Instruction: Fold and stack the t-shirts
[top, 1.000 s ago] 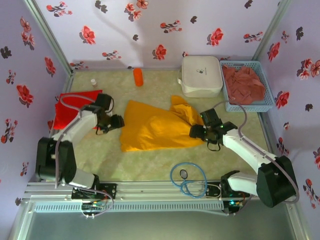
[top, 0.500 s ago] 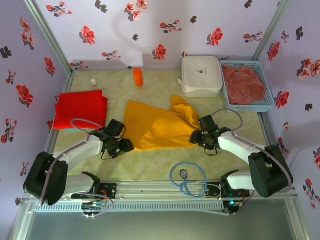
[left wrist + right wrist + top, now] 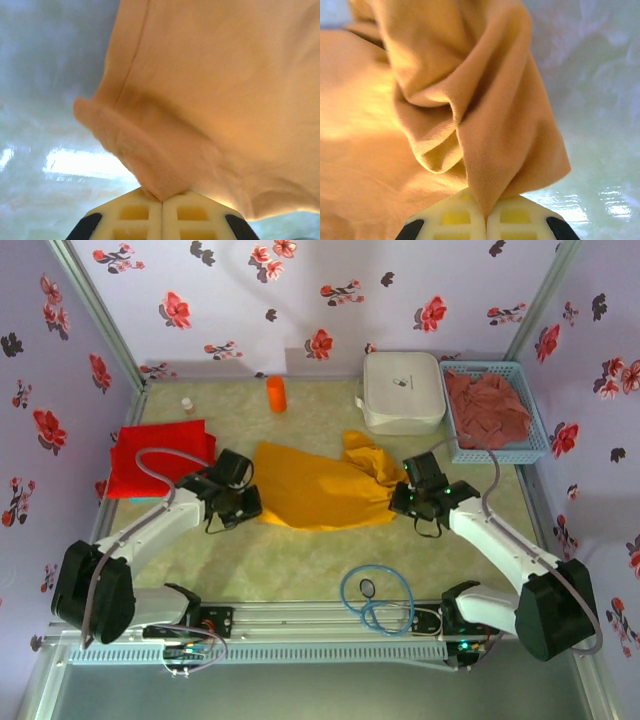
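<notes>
The golden-yellow t-shirt (image 3: 320, 490) lies spread across the middle of the table. My left gripper (image 3: 250, 505) is shut on its near left corner (image 3: 150, 170), and the cloth bunches between the pale pads. At the shirt's right edge my right gripper (image 3: 405, 498) is shut on a pinched fold (image 3: 490, 150) that rises from the closed jaws. The bright red t-shirt (image 3: 160, 455) lies folded flat at the left side. In the blue basket (image 3: 533, 450) at the back right, the reddish-pink t-shirt (image 3: 487, 405) sits crumpled.
A white rounded case (image 3: 403, 390) stands at the back, right next to the basket. An orange cylinder (image 3: 276, 393) and a small bottle (image 3: 187, 404) are near the back wall. A coiled blue stethoscope (image 3: 375, 600) lies at the near edge.
Both grippers have shut on the yellow shirt's edges. The left gripper moved back from the near side with the left corner, so the shirt's near edge now lies further from the front.
</notes>
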